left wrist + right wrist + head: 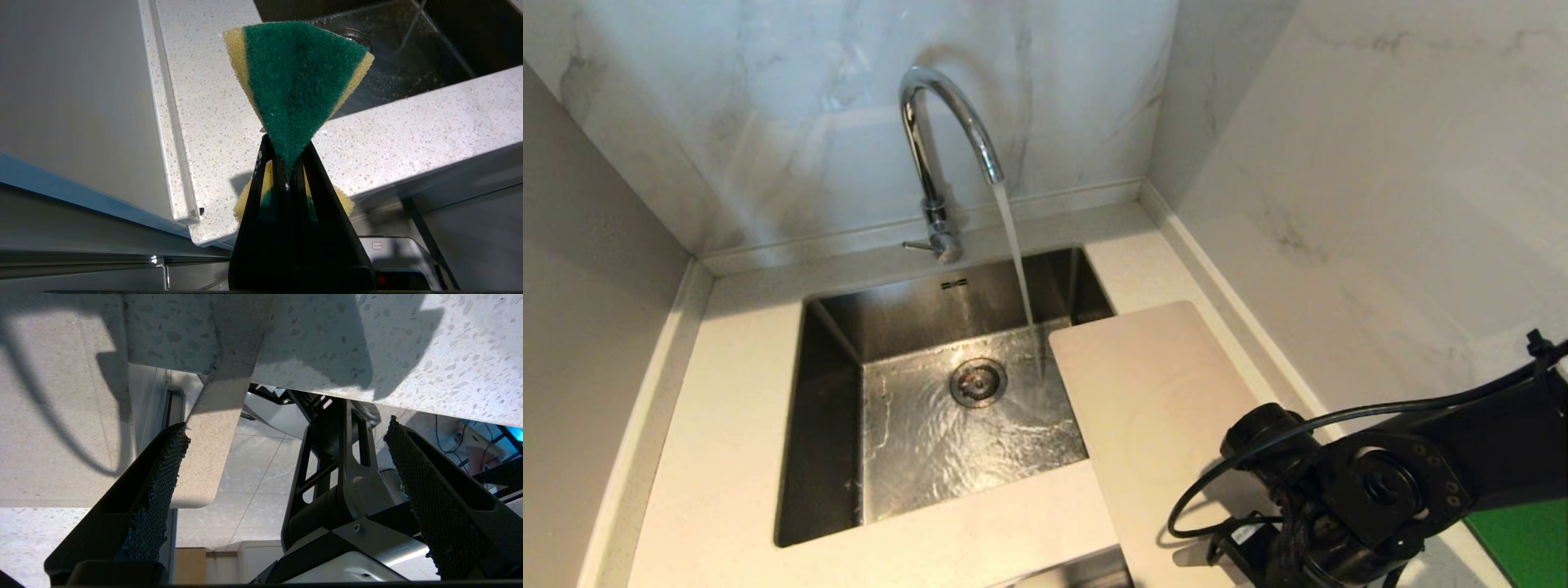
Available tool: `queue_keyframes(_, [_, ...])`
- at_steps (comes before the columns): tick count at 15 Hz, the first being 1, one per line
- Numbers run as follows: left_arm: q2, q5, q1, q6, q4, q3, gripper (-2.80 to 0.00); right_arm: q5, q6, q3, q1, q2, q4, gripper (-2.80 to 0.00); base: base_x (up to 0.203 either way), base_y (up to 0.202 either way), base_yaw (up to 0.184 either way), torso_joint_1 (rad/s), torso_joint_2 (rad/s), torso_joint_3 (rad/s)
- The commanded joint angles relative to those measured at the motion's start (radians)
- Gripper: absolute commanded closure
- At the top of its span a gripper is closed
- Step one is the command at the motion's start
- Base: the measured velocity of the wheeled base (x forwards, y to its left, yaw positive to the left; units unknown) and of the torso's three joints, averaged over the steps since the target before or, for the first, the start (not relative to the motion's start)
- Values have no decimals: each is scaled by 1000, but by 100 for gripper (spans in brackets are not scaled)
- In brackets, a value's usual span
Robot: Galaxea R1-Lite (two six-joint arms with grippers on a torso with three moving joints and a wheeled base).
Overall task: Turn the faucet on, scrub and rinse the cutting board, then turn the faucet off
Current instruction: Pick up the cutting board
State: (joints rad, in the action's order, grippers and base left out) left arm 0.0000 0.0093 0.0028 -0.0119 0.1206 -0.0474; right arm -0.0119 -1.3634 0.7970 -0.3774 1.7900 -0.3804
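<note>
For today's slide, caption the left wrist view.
Left pincer shut on a sponge beside the running sink.

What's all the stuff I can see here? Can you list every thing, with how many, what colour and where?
faucet: one, shiny chrome, behind the sink, water running from its spout.
sink: one, steel, sunk into the countertop, wet floor with a round drain.
countertop: one, pale speckled stone, around the sink.
cutting board: one, beige, lying flat on the counter right of the sink, one corner over the basin.
green mat: one, dark green, at the far right edge.
sponge: one, yellow with green scrub face, pinched in the left claw.
left claw: black, shut on the sponge.
right claw: black, open, at the board's near end.
</note>
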Motion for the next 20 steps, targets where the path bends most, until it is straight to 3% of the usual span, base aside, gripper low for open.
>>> queue_keyframes(1, [-2, 0, 0, 0, 1, 0, 0, 0, -7, -1, 0, 15, 8, -280, 0, 0, 0, 0, 0, 0])
queue_keyframes(20, [-2, 1, 0, 0, 1, 0, 0, -15, -20, -7, 0, 132, 76, -280, 0, 0, 0, 0, 0, 0])
